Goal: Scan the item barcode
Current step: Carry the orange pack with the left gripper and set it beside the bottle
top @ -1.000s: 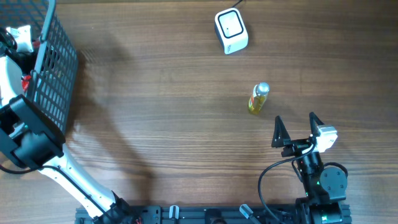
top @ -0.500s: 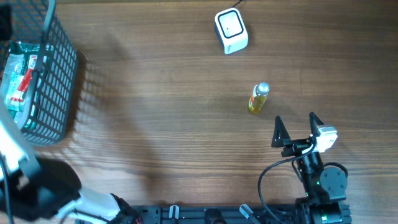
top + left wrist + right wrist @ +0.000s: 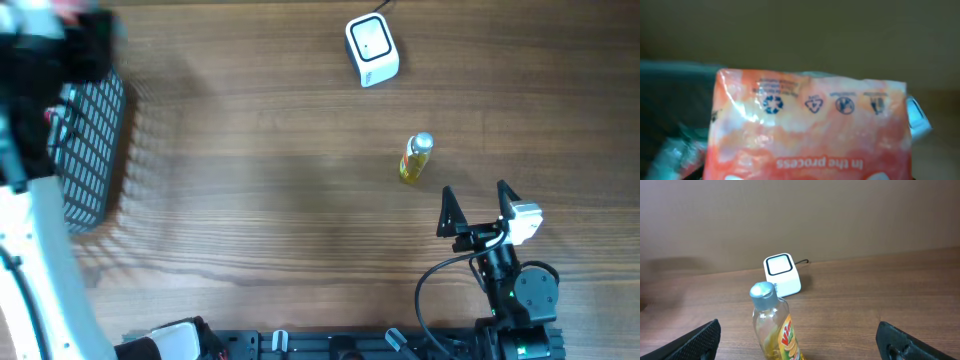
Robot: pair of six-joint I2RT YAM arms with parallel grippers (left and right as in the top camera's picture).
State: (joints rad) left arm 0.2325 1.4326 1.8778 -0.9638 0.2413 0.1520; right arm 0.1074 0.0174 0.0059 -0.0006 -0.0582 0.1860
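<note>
Packet point(image 3: 810, 130), orange and white, soft and glossy, fills the left wrist view, close to the lens with plain wall behind it. Its print reads upside down under a row of recycling symbols, and no barcode shows on this face. In the overhead view the left gripper point(image 3: 62, 40) is a dark blur at the table's far left corner, above the wire basket point(image 3: 95, 150). The fingers are not clear, but the packet hangs in front of them clear of the basket, so the gripper appears clamped on it.

The scanner point(image 3: 371, 48), a white box with a black-framed window, sits well apart across the wooden table point(image 3: 250, 200). A small yellow bottle point(image 3: 415, 158) with a silver cap stands upright near it. The right gripper point(image 3: 473, 192) rests just short of the bottle, jaws spread wide and empty.

Risks, as a judgement:
- The arm is moving fast enough to blur, and slick film could slide out of a partial pinch.
- The barcode may be on the hidden side, so the scanner may get the wrong face.
- Glare or creases could spoil the reading.
- A low sweep could knock over the bottle.

Half a second earlier the left arm was low at the near left edge and the basket stood mostly uncovered with packets inside. Now the arm crosses the corner and hides the basket's top. Scanner, bottle and right arm have not moved.
</note>
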